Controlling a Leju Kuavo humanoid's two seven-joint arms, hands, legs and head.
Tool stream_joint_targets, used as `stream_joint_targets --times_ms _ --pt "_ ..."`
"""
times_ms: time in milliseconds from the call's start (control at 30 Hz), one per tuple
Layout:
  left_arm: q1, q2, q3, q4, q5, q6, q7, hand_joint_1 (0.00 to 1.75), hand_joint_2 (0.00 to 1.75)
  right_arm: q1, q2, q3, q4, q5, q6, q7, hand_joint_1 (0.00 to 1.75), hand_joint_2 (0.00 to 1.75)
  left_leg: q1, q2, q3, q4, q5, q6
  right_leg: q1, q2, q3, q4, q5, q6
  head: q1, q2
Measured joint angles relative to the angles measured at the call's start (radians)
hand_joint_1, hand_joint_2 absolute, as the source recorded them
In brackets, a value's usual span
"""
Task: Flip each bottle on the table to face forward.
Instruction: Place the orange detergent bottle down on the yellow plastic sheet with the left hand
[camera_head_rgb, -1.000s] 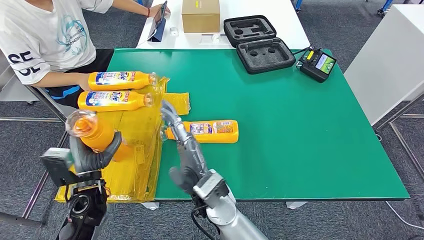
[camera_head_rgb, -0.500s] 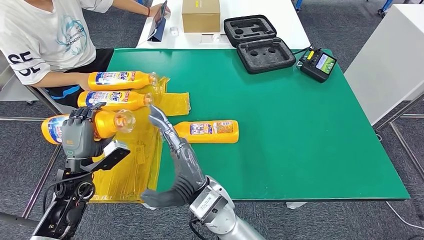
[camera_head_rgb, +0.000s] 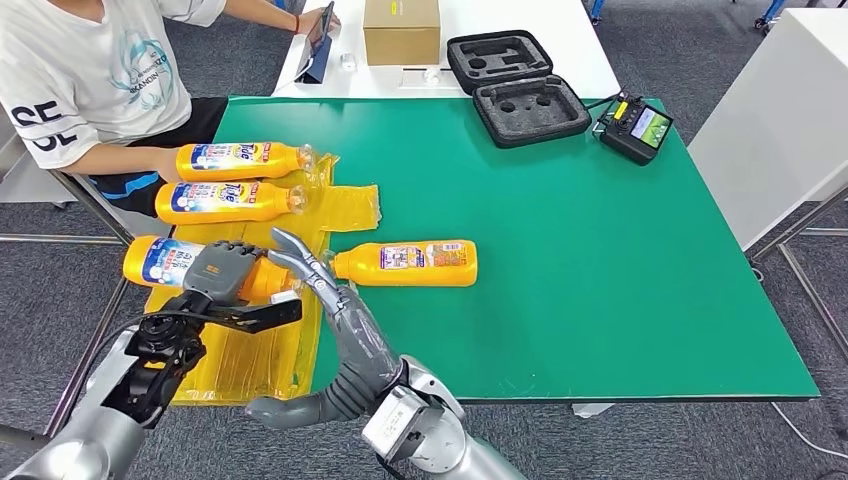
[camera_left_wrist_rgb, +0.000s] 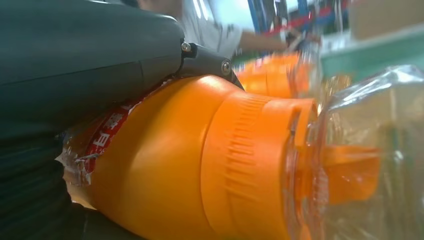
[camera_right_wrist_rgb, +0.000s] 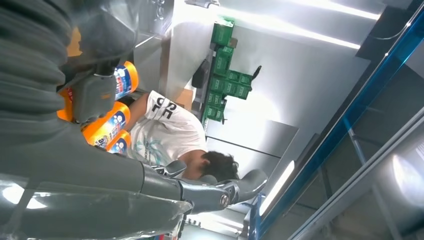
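the left hand (camera_head_rgb: 222, 270) grips an orange bottle (camera_head_rgb: 170, 262) lying label-up at the near left of the green bench (camera_head_rgb: 600, 250), over yellow plastic wrap (camera_head_rgb: 255, 345). the right hand (camera_head_rgb: 340, 330) is open beside it, holding nothing. this looks like the setting-down step; next, release and reach for the bottle on the green (camera_head_rgb: 410, 262).

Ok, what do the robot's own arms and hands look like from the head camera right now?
Both arms are silver metal tubes ending in dark grey, many-fingered hands. The left hand has a smooth dark grey back and sits behind a black wrist joint with exposed dark cables. The right hand is smooth dark grey with long, slender segmented fingers, joined to a silver cuff at the wrist.
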Motion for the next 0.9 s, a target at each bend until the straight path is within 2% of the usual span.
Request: stream_joint_targets --times_ms 233,533,567,600,667,700,733,833,900 --pt "-0.077 0.0 -0.024 0.14 0.036 -0.078 -0.018 1.75 1.75 0.002 0.002 0.0 0.012 0.004 0.006 0.0 0.0 1.75 0.0 0.0 0.0 0.0 0.0 0.0 0.0 0.0 0.0 0.0 0.0 0.0 0.0 0.0" --pt "-0.128 -0.001 -0.028 0.212 0.09 -0.135 -0.038 1.75 1.75 0.001 0.007 -0.005 0.029 0.015 0.006 0.0 0.0 1.75 0.0 0.0 0.0 0.0 0.0 0.0 0.0 0.0 0.0 0.0 0.0 0.0 0.0 0.0" --pt "-0.131 -0.002 -0.028 0.216 0.093 -0.137 -0.039 1.6 1.75 0.001 0.008 -0.006 0.03 0.015 0.006 0.0 0.0 1.75 0.0 0.0 0.0 0.0 0.0 0.0 0.0 0.0 0.0 0.0 0.0 0.0 0.0 0.0" --pt "-0.133 -0.002 -0.028 0.219 0.095 -0.139 -0.039 1.27 1.75 0.001 0.009 -0.007 0.031 0.015 0.006 0.0 0.0 1.75 0.0 0.0 0.0 0.0 0.0 0.0 0.0 0.0 0.001 0.0 0.0 0.0 0.0 0.0" --pt "-0.136 -0.002 -0.028 0.224 0.101 -0.142 -0.041 0.4 1.75 0.001 0.009 -0.008 0.033 0.015 0.006 0.0 0.0 1.75 0.0 0.0 0.0 0.0 0.0 0.0 0.0 0.0 0.001 0.0 0.0 0.0 0.0 0.0" --pt "-0.138 -0.003 -0.028 0.228 0.109 -0.147 -0.043 0.11 1.75 0.001 0.01 -0.008 0.035 0.016 0.006 0.0 0.0 1.75 0.0 0.0 0.0 0.0 0.0 0.0 0.0 0.0 0.001 0.0 0.0 0.0 0.0 0.0" --pt "-0.141 -0.003 -0.028 0.232 0.119 -0.154 -0.046 0.0 1.31 0.001 0.01 -0.009 0.037 0.016 0.006 0.0 0.0 1.75 0.0 0.0 0.0 0.0 0.0 0.0 0.0 0.0 0.001 0.0 0.0 0.0 0.0 0.0" --pt "-0.147 -0.005 -0.027 0.244 0.163 -0.185 -0.06 0.0 0.0 0.001 0.013 -0.015 0.044 0.02 0.009 0.0 0.0 1.75 0.0 0.0 0.0 0.0 0.0 0.0 0.0 0.0 0.001 0.0 0.0 0.0 0.0 0.0" --pt "-0.148 -0.009 -0.025 0.252 0.203 -0.217 -0.074 0.0 0.0 0.001 0.014 -0.019 0.049 0.024 0.011 0.0 0.0 1.75 0.0 -0.001 0.0 0.0 0.0 0.0 0.0 0.0 0.001 0.0 0.0 0.0 0.0 0.0"
